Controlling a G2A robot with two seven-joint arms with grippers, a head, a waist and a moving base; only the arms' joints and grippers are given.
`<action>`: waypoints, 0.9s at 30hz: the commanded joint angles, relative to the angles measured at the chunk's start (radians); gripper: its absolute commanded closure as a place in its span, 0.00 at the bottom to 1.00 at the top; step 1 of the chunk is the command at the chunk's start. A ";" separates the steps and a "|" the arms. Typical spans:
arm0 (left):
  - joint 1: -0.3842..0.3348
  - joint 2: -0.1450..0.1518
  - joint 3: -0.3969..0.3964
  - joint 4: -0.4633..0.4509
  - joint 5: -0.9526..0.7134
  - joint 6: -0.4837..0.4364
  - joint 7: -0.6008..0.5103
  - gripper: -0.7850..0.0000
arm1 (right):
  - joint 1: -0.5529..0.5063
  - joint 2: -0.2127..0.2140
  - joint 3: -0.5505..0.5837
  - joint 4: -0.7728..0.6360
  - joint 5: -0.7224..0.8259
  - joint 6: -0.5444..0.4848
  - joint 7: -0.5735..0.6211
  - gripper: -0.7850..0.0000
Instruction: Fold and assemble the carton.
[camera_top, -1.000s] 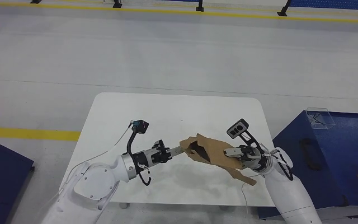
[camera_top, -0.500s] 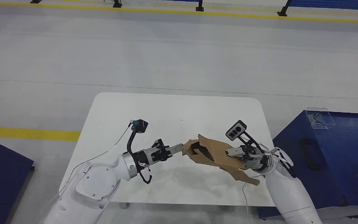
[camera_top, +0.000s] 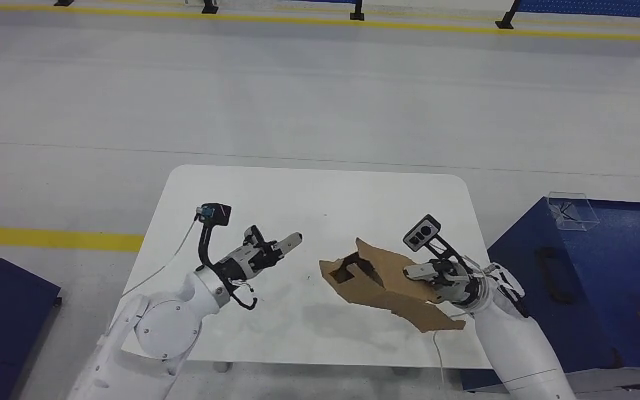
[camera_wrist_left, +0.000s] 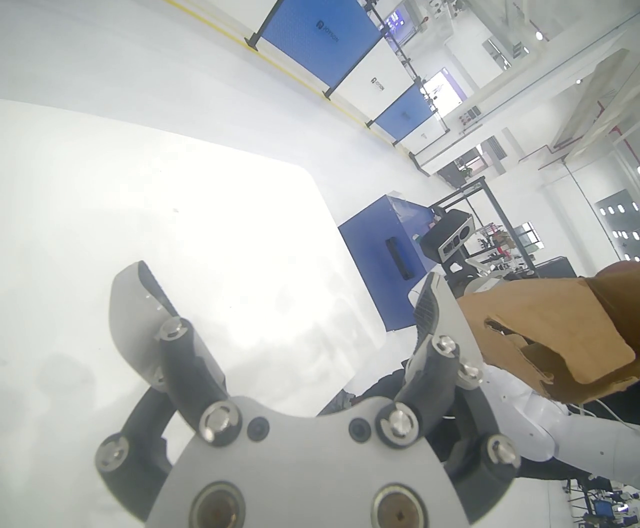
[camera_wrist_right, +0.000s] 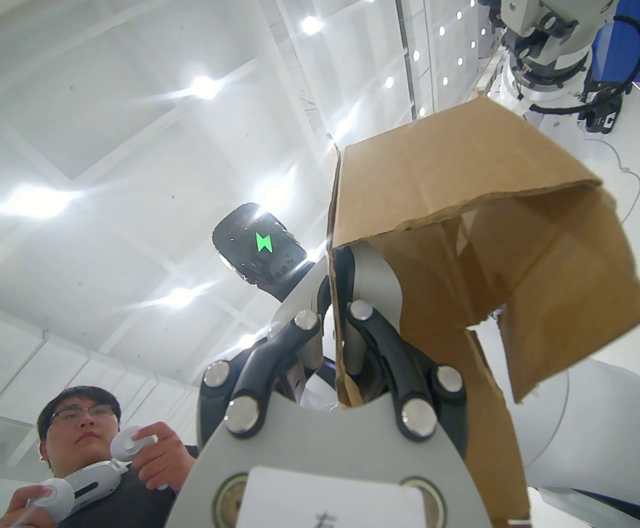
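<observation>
A brown carton (camera_top: 385, 282), partly folded with loose flaps, is held high over the table's right half. My right gripper (camera_top: 432, 272) is shut on one of its walls. In the right wrist view its fingers (camera_wrist_right: 370, 300) clamp the cardboard edge, with the carton (camera_wrist_right: 450, 200) opening beyond my right gripper (camera_wrist_right: 339, 285). My left gripper (camera_top: 288, 242) hovers to the carton's left, apart from it and open. In the left wrist view my left gripper (camera_wrist_left: 285, 290) has nothing between its fingers, and the carton (camera_wrist_left: 550, 335) shows past one fingertip.
The white table (camera_top: 300, 200) has bare room at the back and left. A blue bin (camera_top: 570, 260) stands off the table's right edge, also seen as a blue bin (camera_wrist_left: 385, 250) in the left wrist view.
My left gripper has pulled back to the left, away from the carton's near end that it touched earlier. The carton has settled slightly in the right gripper.
</observation>
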 joint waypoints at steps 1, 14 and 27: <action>0.000 0.001 -0.015 -0.011 0.015 -0.021 0.030 0.00 | 0.004 -0.007 -0.018 0.001 0.139 0.149 -0.052 1.00; 0.284 0.039 -0.297 -0.239 0.263 -0.366 0.212 0.00 | 0.080 -0.017 -0.152 0.137 0.266 0.172 -0.061 1.00; 0.347 0.039 -0.217 -0.325 0.477 -0.401 0.167 0.00 | 0.080 -0.014 -0.103 0.144 -0.156 -0.443 -0.036 1.00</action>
